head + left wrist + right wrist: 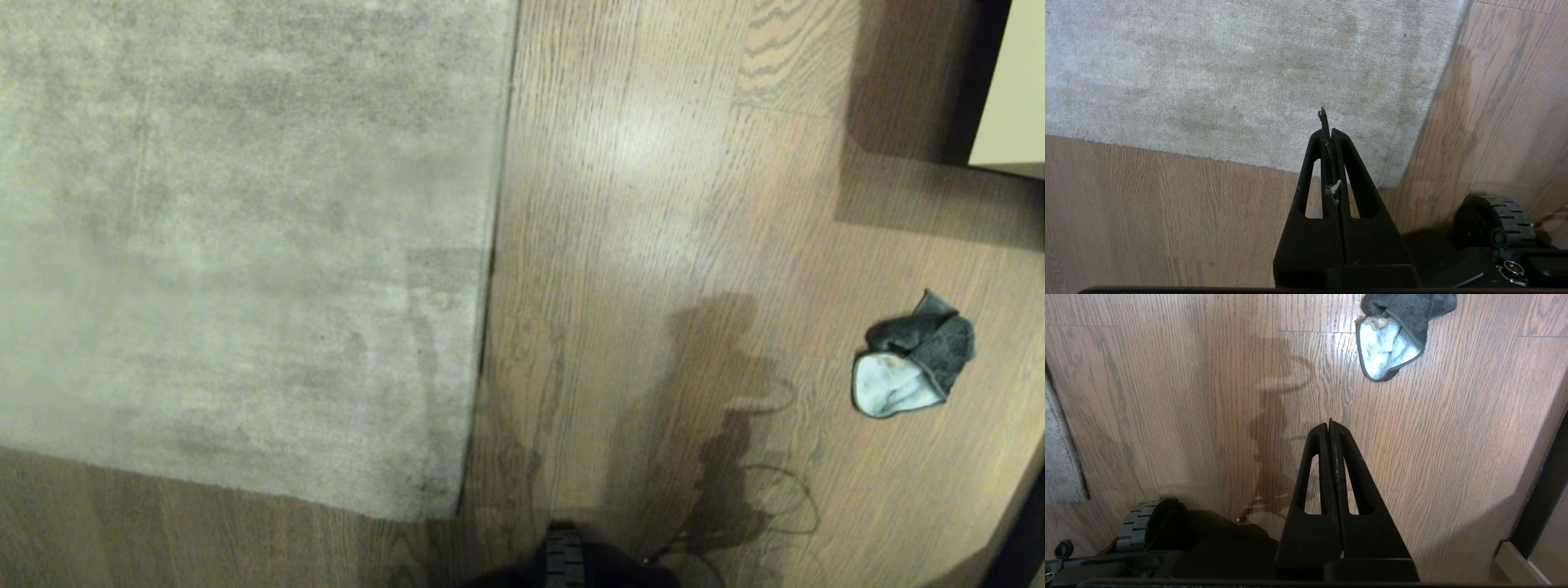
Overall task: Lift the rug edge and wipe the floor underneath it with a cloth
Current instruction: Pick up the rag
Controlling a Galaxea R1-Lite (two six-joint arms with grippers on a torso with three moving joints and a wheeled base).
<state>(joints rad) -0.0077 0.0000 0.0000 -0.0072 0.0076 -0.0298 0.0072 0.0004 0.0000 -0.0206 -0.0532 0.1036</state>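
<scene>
Nearest the robot, a ribbed black wheel (565, 557) of its base sat on the floor (653, 204), just right of the rug's near corner. The left gripper (1327, 122) hung above that corner with its fingers pressed together and nothing between them (a wisp of pale lint clung to the seam). The right gripper (1330, 424) hung over bare planks well to the right of the rug, its fingers likewise pressed together and empty. The cloth (914, 359) lay crumpled on the floor well apart from the rug, beyond the right gripper, its pale inner face turned up. The rug edge (494, 245) lay flat, running straight away from the robot. Farthest off, right of the rug, stood a pale cabinet corner (1012, 90).
</scene>
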